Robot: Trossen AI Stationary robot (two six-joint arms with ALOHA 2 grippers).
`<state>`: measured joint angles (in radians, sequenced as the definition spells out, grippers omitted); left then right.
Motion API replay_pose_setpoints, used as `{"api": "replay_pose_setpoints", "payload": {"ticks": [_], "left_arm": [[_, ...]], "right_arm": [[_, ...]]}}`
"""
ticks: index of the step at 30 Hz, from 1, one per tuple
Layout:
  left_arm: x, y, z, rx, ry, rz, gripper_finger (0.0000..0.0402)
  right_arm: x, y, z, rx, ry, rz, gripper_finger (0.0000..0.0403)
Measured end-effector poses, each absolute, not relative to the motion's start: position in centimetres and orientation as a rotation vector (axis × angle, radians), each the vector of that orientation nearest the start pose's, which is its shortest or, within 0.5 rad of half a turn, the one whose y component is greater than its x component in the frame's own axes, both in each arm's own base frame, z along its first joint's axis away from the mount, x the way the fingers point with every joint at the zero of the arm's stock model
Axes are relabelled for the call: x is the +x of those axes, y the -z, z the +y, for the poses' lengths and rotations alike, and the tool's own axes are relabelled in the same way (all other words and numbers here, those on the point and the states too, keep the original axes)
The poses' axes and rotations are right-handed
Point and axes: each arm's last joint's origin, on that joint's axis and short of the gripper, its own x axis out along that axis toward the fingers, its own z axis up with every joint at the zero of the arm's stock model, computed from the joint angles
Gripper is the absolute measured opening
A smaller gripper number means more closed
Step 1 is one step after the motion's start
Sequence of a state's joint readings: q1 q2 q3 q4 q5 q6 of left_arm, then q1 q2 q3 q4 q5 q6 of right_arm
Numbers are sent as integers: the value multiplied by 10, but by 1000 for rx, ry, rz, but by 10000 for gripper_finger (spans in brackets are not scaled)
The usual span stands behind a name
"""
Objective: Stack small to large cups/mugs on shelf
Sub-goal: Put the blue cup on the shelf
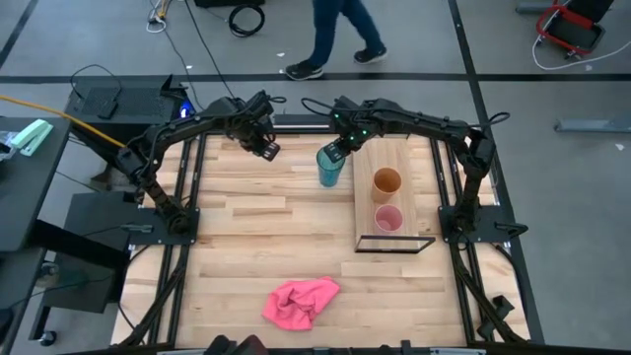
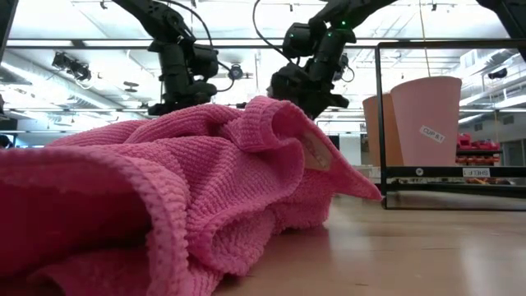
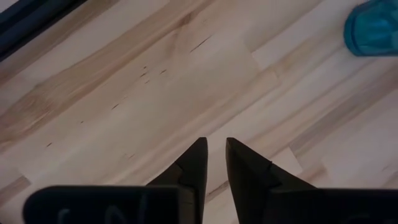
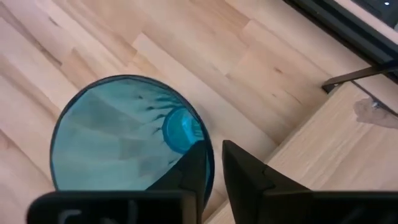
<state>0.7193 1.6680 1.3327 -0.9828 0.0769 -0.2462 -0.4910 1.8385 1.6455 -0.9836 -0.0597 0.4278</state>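
The tall translucent teal cup [image 1: 328, 168] stands upright just left of the shelf [image 1: 406, 158], a light board with a black wire frame. My right gripper [image 1: 339, 150] is above the cup and nearly shut. The orange cup [image 1: 386, 182] and the small pink cup [image 1: 388, 219] stand upright on the shelf board, one behind the other. My left gripper [image 1: 268, 148] hovers slightly open over bare table at the far left, touching nothing. The teal cup [image 3: 373, 28] shows in a corner of its wrist view. In the low view the cloth hides the teal cup. My right gripper [image 4: 214, 144] hovers just above the teal cup's rim [image 4: 209, 167] on the side facing the shelf, holding nothing. The fingers come from above, pointing down. The cup is upright; whether its base is on the table cannot be told.
A crumpled pink cloth [image 1: 301, 301] lies near the table's near edge and fills much of the low view [image 2: 181, 189]. The shelf's wire frame [image 1: 394, 244] stands up at its near end. Bare tabletop [image 1: 256, 227] lies between cloth and cups. A person walks beyond the far edge.
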Motion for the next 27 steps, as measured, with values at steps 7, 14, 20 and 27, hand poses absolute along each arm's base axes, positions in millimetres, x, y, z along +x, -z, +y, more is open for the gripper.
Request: {"api": "replay_pose_setpoints", "payload": {"ticks": [7,14,20,27], "left_arm": [[244,-249,211,-720,-702,1159,67],[244,-249,211,-715,-698,1161,66],[244,-249,211,-715,-698,1161,62],[244,-249,211,-703,-688,1165,66]], "right_arm": [[339,-281,-168,720,584,1059,44],[341,-281,-164,731,586,1058,55],[340,-276,-163,747,575,1072,71],[336,-253,-161,780,596,1112,91]]}}
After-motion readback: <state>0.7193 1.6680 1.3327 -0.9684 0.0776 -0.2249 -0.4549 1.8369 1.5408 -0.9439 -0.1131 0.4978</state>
